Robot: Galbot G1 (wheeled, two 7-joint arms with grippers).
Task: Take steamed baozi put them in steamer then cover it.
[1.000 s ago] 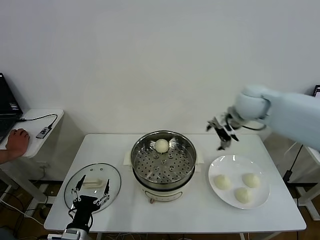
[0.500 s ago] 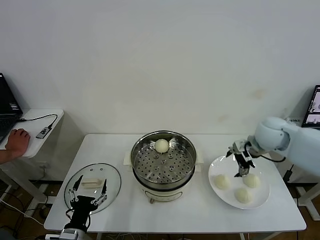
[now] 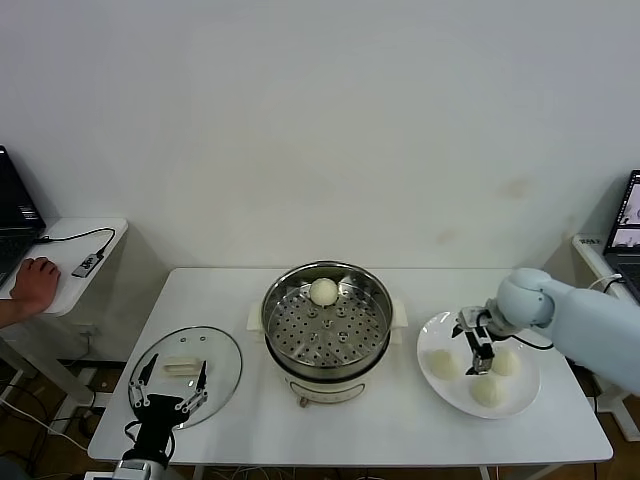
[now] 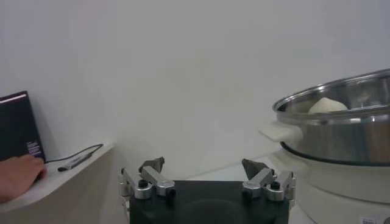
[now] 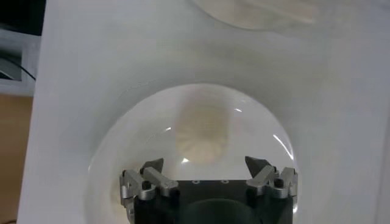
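The steamer (image 3: 327, 325) stands mid-table with one baozi (image 3: 323, 291) on its perforated tray; the left wrist view shows both steamer (image 4: 341, 140) and baozi (image 4: 327, 105). Three baozi (image 3: 441, 364) (image 3: 503, 361) (image 3: 486, 391) lie on a white plate (image 3: 450, 326) at the right. My right gripper (image 3: 480, 350) is open, low over the plate among them. In the right wrist view it (image 5: 204, 164) hangs just above one baozi (image 5: 201, 131), jaws wide on either side and not touching it. The glass cover (image 3: 185, 375) lies flat at front left. My left gripper (image 3: 165, 395) (image 4: 204, 165) is open and empty at its near edge.
A side table (image 3: 70, 260) at the far left holds a laptop, a cable and a person's hand (image 3: 35, 280). The white plate (image 5: 122, 158) sits near the table's right edge. A wall is behind.
My right gripper has come down and to the right, from high beside the steamer to just above the plate's baozi. My left gripper has shifted slightly to the left.
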